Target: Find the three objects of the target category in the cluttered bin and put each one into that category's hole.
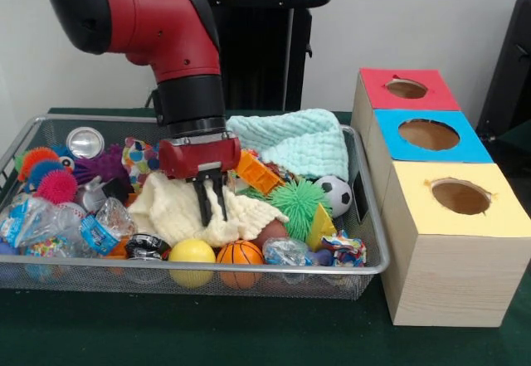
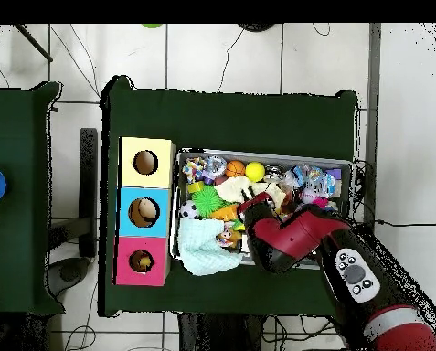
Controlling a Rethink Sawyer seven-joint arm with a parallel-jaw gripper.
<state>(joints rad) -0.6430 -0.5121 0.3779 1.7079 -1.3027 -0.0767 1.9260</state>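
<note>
1. The tool (image 1: 212, 202) hangs at a tilt from the red and black arm (image 1: 166, 34) over the middle of the wire bin (image 1: 249, 287). Its two dark fingers (image 1: 204, 204) point downward with only a narrow gap between them.

2. Directly under the fingertips lies a cream cloth (image 1: 178, 208), crumpled across the bin's centre; the tips touch it or stand just above it, and which I cannot tell.

3. The task does not name the target category. If it is balls, the candidates lie toward the bin's front rim: a yellow ball (image 1: 192, 254) and a small basketball (image 1: 240, 255) side by side, just in front of the tool, and a small soccer ball (image 1: 336, 193) off toward the bin's box-side wall.

4. The deciding relation is that the yellow ball and basketball sit between the tool and the front rim, partly tucked against the cream cloth's edge, so the tool is not over either.

5. The box (image 1: 448, 250) stands just outside the bin's end wall, with a red-topped hole (image 1: 406, 89), a blue-topped hole (image 1: 429, 134) and a yellow-topped hole (image 1: 460, 196) in a row; anything taken must travel that way.
</note>
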